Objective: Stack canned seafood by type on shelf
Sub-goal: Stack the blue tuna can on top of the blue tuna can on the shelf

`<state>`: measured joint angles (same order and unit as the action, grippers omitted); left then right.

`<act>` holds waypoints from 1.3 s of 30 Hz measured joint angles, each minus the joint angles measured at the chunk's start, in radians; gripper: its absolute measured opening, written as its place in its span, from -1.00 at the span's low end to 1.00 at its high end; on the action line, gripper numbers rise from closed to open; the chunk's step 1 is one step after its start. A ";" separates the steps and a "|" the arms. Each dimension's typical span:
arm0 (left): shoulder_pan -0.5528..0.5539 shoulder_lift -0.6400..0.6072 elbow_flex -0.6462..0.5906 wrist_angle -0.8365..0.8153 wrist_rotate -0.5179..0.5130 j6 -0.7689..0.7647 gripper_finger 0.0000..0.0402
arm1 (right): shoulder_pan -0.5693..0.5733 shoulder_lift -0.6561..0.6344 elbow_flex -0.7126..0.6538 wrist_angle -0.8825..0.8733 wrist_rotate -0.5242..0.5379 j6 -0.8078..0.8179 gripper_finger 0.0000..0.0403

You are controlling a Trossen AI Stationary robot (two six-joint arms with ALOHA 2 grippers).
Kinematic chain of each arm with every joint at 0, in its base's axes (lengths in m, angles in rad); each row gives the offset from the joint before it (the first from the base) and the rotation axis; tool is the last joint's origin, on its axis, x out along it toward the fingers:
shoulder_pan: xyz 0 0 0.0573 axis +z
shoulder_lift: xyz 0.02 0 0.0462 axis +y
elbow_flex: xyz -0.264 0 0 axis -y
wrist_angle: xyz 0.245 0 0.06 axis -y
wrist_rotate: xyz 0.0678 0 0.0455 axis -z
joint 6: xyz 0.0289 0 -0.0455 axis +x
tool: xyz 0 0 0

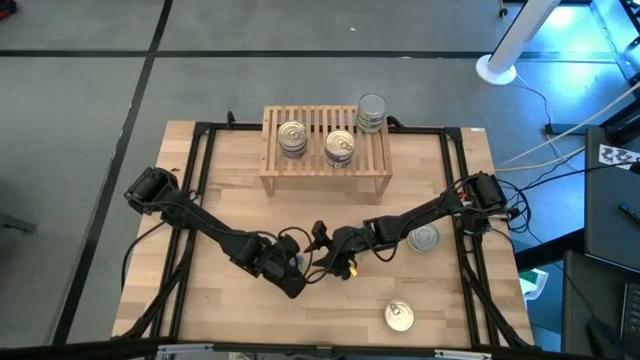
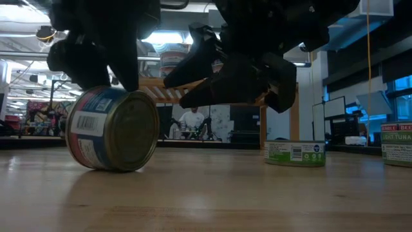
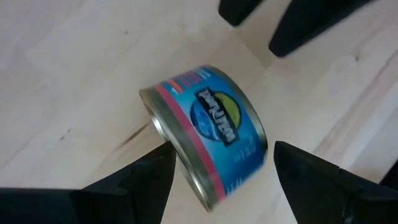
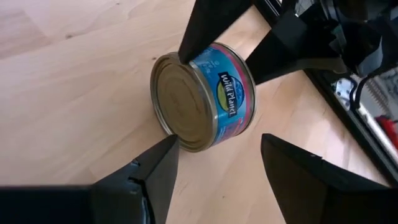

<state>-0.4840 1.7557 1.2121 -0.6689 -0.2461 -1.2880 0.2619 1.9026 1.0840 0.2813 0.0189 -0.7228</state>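
Inspection finding: a blue-labelled Wild Planet tin (image 4: 202,96) lies tipped on its side on the tabletop (image 1: 240,215), at front centre, resting on its curved wall with its gold end facing the right arm. In this attitude it cannot be stacked; it will likely have to be set flat before it can go on the shelf (image 1: 326,150).

Left end effector (image 3: 221,171): fingers spread wide, straddling the tin's label band. The right wrist view shows one fingertip at the tin's rim, but no clamp is evident.

Right end effector (image 4: 217,165): fingers apart and empty, poised just short of the tin's gold end, apparently to take or steady it.

The shelf stands at the tabletop's rear and carries two gold-lidded stacks (image 1: 292,138) side by side and one silver-lidded stack (image 1: 371,112) apart at its right end, consistent with sorting by type.

Outstanding: a silver-lidded tin (image 1: 424,238) and a gold-lidded tin (image 1: 399,316) sit flat on the tabletop to the right.
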 joint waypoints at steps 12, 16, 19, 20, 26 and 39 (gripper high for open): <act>0.031 0.000 0.000 0.000 -0.004 -0.021 0.32 | 0.000 0.000 0.000 0.001 0.061 0.100 0.14; 0.039 0.000 0.000 0.000 -0.006 -0.024 0.32 | 0.000 0.000 0.000 0.001 0.104 0.118 0.14; 0.041 0.000 0.000 0.000 -0.006 -0.023 0.32 | 0.000 0.000 0.000 0.000 0.104 0.119 0.14; 0.041 0.000 0.000 0.000 -0.006 -0.023 0.32 | 0.000 0.000 0.000 0.000 0.104 0.119 0.14; 0.039 0.000 0.000 -0.013 -0.005 -0.023 0.32 | 0.000 0.000 0.000 0.000 0.104 0.139 0.14; 0.032 0.005 0.001 -0.080 0.003 0.011 0.32 | 0.000 0.000 0.000 -0.001 0.105 0.176 0.14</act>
<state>-0.4525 1.7607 1.2129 -0.7493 -0.2432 -1.2767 0.2619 1.9026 1.0840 0.2802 0.1234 -0.5465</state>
